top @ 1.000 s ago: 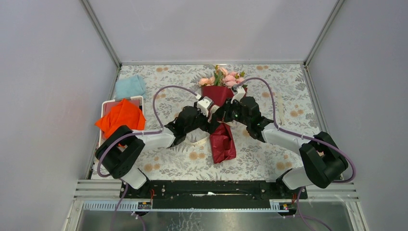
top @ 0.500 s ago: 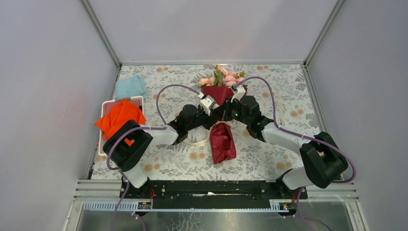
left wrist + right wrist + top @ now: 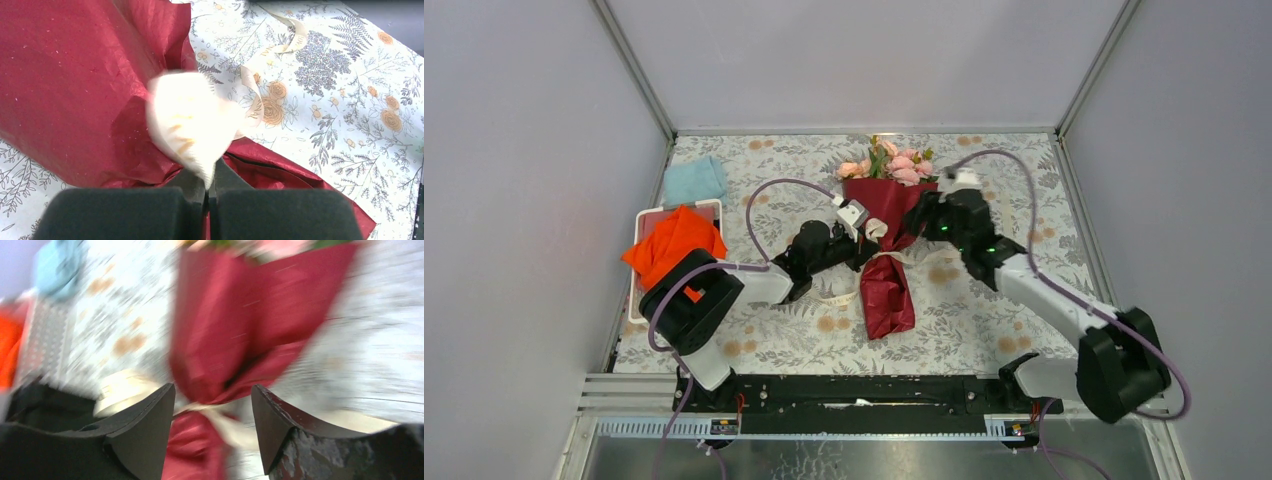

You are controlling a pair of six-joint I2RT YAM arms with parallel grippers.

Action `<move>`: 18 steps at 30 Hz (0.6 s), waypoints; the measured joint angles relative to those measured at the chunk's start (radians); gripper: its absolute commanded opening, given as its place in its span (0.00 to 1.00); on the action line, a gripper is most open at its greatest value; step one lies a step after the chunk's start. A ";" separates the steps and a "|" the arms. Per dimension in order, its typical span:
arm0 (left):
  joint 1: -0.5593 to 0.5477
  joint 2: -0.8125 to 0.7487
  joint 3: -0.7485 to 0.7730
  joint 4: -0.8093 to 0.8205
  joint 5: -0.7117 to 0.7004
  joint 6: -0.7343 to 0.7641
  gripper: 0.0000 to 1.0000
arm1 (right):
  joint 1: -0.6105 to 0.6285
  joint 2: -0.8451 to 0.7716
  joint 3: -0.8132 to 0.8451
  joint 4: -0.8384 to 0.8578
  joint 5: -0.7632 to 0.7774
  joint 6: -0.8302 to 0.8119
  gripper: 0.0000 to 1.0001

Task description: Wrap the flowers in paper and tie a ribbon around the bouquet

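Most of the job looked done to me: the flowers (image 3: 889,162) sat inside the paper (image 3: 887,300), which was gathered to a narrow waist. The bouquet (image 3: 886,205) lay along the middle of the bench (image 3: 984,320), roses towards the far wall and crumpled tail towards the arms. The ribbon (image 3: 894,256) crossed that waist, but I could not tell whether a knot was already made, so I judged the tying to be the part left, along with snugging it down and letting go. The overhead view gave me the whole layout and little else. It showed both wrists close on either side of the waist, an orange cloth (image 3: 674,245) heaped on a white tray (image 3: 641,225) at the left, and a light blue cloth (image 3: 694,180) beyond it. From there, though, the grips themselves were hidden under the wrists. The left wrist camera settled one of them. The left jaws were pressed together on the base of a cream loop of ribbon standing up against the red paper, and a loose end curled away over the printed cloth further off. The right wrist camera was badly smeared, yet it showed the right jaws standing apart with nothing between them. The tied waist and a strip of ribbon lay beyond the gap, and only the overhead view showed the roses clearly.
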 measured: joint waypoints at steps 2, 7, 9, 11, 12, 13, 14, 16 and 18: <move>0.000 0.006 -0.006 0.027 0.000 0.009 0.00 | -0.096 -0.079 -0.020 -0.042 0.079 -0.010 0.74; 0.000 0.011 -0.019 0.043 0.006 0.041 0.00 | -0.430 -0.154 -0.080 -0.103 0.212 0.010 0.76; 0.000 0.011 -0.019 0.048 0.013 0.056 0.00 | -0.508 -0.111 -0.092 -0.144 0.225 0.014 0.75; 0.000 0.011 -0.019 0.051 0.019 0.069 0.00 | -0.556 -0.048 -0.102 -0.183 0.225 0.014 0.75; 0.000 0.011 -0.019 0.053 0.022 0.072 0.00 | -0.573 -0.015 -0.105 -0.197 0.220 0.014 0.75; 0.000 0.011 -0.020 0.056 0.026 0.077 0.00 | -0.591 0.018 -0.107 -0.213 0.214 0.014 0.74; 0.000 0.011 -0.021 0.058 0.028 0.081 0.00 | -0.608 0.047 -0.108 -0.223 0.203 0.014 0.73; -0.002 0.011 -0.026 0.063 0.035 0.089 0.00 | -0.641 0.094 -0.108 -0.237 0.177 0.016 0.72; -0.002 0.011 -0.029 0.064 0.042 0.095 0.00 | -0.671 0.133 -0.108 -0.238 0.150 0.017 0.69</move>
